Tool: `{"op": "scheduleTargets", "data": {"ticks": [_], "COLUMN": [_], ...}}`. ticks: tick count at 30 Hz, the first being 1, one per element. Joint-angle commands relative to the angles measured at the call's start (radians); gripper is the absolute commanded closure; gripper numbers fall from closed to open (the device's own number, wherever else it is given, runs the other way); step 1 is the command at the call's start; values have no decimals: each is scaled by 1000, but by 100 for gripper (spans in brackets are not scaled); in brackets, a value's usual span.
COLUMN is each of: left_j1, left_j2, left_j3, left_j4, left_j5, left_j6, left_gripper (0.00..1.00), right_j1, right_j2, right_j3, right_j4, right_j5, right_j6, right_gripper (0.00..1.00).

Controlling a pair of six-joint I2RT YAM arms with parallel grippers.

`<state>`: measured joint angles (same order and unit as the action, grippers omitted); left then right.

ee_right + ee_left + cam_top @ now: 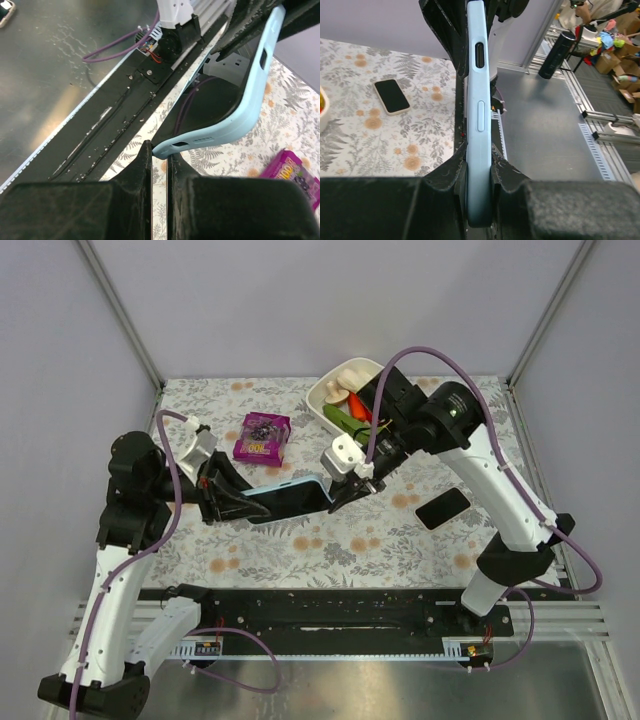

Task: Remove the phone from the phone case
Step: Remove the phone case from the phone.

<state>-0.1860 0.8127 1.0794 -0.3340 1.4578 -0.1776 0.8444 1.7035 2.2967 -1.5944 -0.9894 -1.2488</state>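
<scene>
1. Step: the phone case is held in the air over the middle of the table, between both grippers. It still has the phone in it in the right wrist view.
2. Another phone lies flat on the table toward the right edge, screen dark and well apart from the case. Extraction is not done.
3. The left gripper is pinched on the case's left end, with the case edge-on between its fingers.
4. The right gripper is pressed nearly together on the thin lip at the case's right corner.
5. Next, probably: keep holding the case and work the phone out of it.
6. Around: a purple snack packet sits toward the far edge and a white bowl of toy food is at the far edge under the right arm. Neither blocks a set-down in the middle, though the other phone must be avoided.
</scene>
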Motion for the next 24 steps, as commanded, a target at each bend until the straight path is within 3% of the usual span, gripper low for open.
{"op": "scheduleTargets", "data": {"ticks": [1, 9, 21, 24], "left_j1": [-40, -33, -41, -40], "left_j2": [42, 57, 48, 51], "left_j3": [-10, -4, -19, 11], "left_j4": [-40, -46, -48, -112], "left_j5": [26, -14, -13, -37], "left_j6": [-25, -17, -19, 36], "left_gripper": [100, 100, 100, 100], "right_j1": [85, 107, 116, 116], "right_j2": [21, 15, 80, 93], "right_j3": [-63, -138, -48, -37], "right_j4": [-116, -116, -113, -98], "right_j5": [-207, -196, -187, -149], "right_j6": [-172, -210, -166, -121], "right_gripper": [100, 100, 100, 100]}}
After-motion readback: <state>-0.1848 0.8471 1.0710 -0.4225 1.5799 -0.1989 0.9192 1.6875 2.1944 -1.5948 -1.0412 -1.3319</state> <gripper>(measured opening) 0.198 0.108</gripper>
